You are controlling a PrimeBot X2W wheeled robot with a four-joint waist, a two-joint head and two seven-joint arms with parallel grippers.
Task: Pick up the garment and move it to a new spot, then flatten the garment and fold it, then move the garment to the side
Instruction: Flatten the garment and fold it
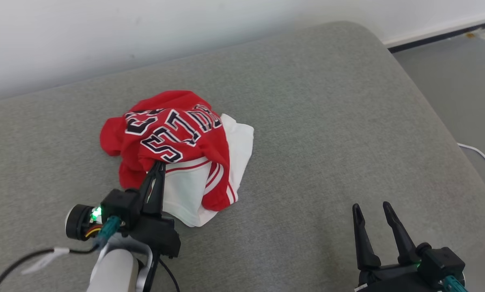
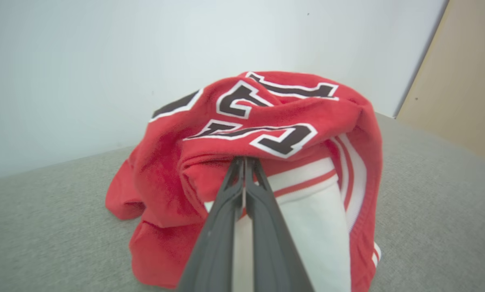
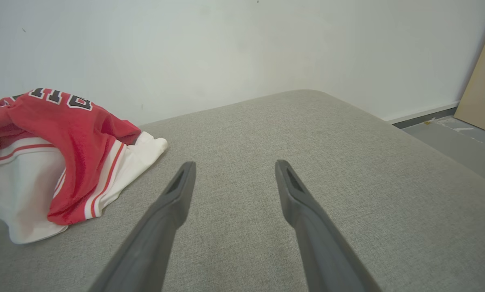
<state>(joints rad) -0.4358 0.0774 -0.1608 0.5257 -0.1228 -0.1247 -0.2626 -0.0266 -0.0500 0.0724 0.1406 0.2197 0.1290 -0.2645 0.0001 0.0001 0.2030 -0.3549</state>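
grey cushion [image 1: 327,121]: woven, matte, faintly nubby cloth; broad flat top, far right corner rounded, right edge dropping to a smooth grey floor [image 1: 461,81]. plain white wall [image 1: 104,32] along the far edge.

garment [image 1: 177,142]: red jersey knit with black, white-edged letters and a white panel with red stripes. heaped in a soft mound left of centre, well in from every edge.

left hand [image 1: 158,166]: at the mound's near side, long dark fingers clenched together, tips pinching a red fold just under the lettering.

right hand [image 1: 371,205]: released, fingers spread, over bare cushion at near right, well apart from the garment.

bare cushion all round the mound, widest to the right. thin white cable [image 1: 479,154] on the floor.
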